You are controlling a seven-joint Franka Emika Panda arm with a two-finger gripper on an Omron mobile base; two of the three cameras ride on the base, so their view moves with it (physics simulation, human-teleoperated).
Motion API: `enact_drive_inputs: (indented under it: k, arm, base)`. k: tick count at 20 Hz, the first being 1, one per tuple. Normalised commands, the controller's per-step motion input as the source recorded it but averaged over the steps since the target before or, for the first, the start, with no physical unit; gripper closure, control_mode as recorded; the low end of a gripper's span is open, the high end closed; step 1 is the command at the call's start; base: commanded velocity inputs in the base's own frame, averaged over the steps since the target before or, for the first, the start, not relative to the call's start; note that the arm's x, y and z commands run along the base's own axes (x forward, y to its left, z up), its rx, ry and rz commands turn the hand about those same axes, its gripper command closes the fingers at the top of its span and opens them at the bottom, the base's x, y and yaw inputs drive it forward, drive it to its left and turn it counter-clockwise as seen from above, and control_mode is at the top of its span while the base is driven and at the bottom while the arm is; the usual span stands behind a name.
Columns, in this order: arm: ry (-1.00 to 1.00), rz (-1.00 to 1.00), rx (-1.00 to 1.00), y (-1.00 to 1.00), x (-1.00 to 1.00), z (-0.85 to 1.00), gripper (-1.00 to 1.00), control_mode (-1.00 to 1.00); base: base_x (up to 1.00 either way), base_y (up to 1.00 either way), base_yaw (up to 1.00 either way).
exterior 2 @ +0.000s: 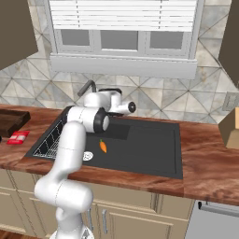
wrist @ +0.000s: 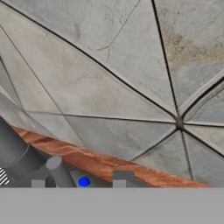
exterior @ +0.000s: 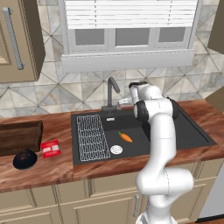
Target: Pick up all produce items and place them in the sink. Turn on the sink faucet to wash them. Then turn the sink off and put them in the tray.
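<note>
Arm bent, gripper beside faucet.

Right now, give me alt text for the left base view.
A carrot lies in the black sink, right of a white wire rack, with the white arm reaching toward the faucet. Left on the counter sit a tray, red packet and black dish.

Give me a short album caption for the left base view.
White robot arm reaches toward the faucet while a carrot lies in the black sink.
</note>
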Motion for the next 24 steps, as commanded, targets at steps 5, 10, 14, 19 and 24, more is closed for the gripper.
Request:
enact_drive_inputs:
  k: [5,10,14,19,24]
  arm:
    - [0.01,0.00,0.07,-0.59,0.00,-0.65,1.00,-1.00]
    - [0.02,0.00,0.07,-0.61,0.00,-0.74,1.00,-1.00]
    - [0.04,0.00,0.07,-0.62,0.00,-0.78,1.00,-1.00]
    - [0.03,0.00,0.04,-0.54,0.00,-0.71,1.00,-1.00]
    - [-0.07,0.00,0.00,-0.08,0.00,-0.12,1.00,-1.00]
  base:
    - [0.00,0.00,0.00]
    - [0.00,0.00,0.00]
    - [0.00,0.00,0.00]
    - [0.00,0.00,0.00]
    - [0.00,0.00,0.00]
